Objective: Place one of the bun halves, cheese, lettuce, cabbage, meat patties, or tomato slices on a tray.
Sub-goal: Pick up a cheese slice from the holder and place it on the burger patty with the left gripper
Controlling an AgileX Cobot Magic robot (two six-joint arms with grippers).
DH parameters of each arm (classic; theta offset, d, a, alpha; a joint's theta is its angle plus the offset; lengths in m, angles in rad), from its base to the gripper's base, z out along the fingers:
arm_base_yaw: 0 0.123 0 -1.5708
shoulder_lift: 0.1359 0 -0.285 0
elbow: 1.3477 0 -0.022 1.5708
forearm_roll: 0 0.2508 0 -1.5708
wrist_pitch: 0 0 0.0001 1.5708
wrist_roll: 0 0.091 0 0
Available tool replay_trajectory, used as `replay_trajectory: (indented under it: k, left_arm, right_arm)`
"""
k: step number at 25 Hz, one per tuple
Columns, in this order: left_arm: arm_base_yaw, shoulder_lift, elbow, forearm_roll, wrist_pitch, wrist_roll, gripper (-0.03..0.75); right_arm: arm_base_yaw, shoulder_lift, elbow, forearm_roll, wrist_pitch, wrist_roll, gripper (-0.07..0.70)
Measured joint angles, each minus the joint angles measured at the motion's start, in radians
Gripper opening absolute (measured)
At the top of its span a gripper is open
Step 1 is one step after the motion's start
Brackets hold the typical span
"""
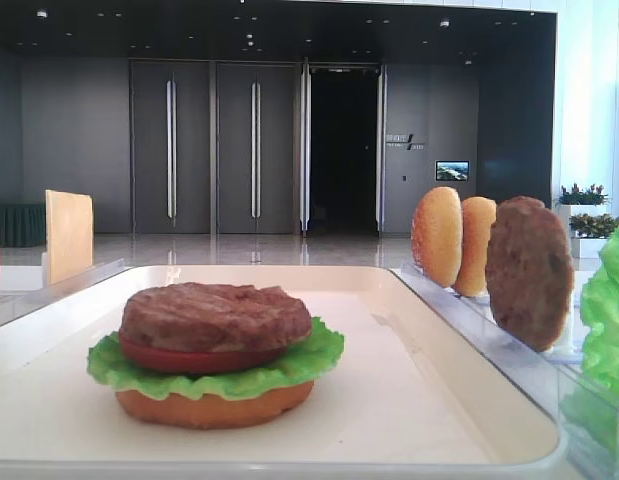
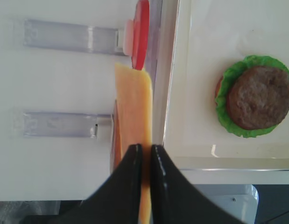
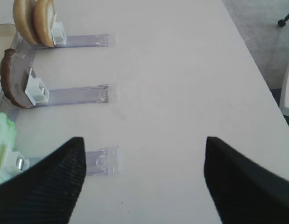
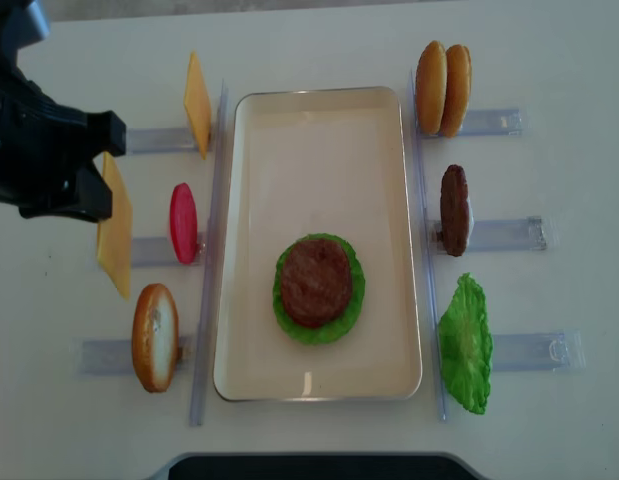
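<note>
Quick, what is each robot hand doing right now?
Left hand: shut on the thin pale yellow-orange square cheese slice.
Right hand: open, holding nothing.

No text, label, brand or number can be read in any of the views. The only lettering is a small pale wall sign on the dark wall of the hall behind the table, at about two o'clock from the open doorway; it is too small and blurred to make out. A small lit screen just below and right of it shows a picture, no legible words.
</note>
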Motion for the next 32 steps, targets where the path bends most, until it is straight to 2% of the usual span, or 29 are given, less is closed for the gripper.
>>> replay_trajectory:
  k: [10,12,15,18,21,24,27,32]
  left_arm:
    - [0.000,-0.107,0.108,-0.057,0.000,0.008,0.024]
    - [0.004,-0.134,0.130,-0.106,0.001,0.028,0.024]
    - [0.051,-0.159,0.167,-0.219,0.000,0.104,0.024]
    - [0.144,-0.175,0.218,-0.353,-0.020,0.228,0.024]
    - [0.259,-0.177,0.277,-0.549,-0.044,0.417,0.024]
    - [0.345,-0.177,0.355,-0.752,-0.053,0.605,0.024]
    - [0.378,-0.167,0.432,-0.901,-0.041,0.753,0.024]
    - [0.383,-0.112,0.508,-1.087,-0.037,0.931,0.024]
  right_arm:
    - [0.000,0.000,0.000,-0.001,0.000,0.000,0.531]
    - [0.000,0.000,0.000,0.001,0.000,0.000,0.531]
    - [0.000,0.000,0.000,0.001,0.000,0.000,0.531]
    - [0.000,0.000,0.000,0.001,0.000,0.000,0.531]
    - [0.000,0.000,0.000,0.001,0.000,0.000,0.531]
    - [0.000,0.000,0.000,0.001,0.000,0.000,0.531]
    - [0.000,0.000,0.000,0.001,0.000,0.000,0.531]
    - [0.000,0.000,0.000,0.001,0.000,0.000,0.531]
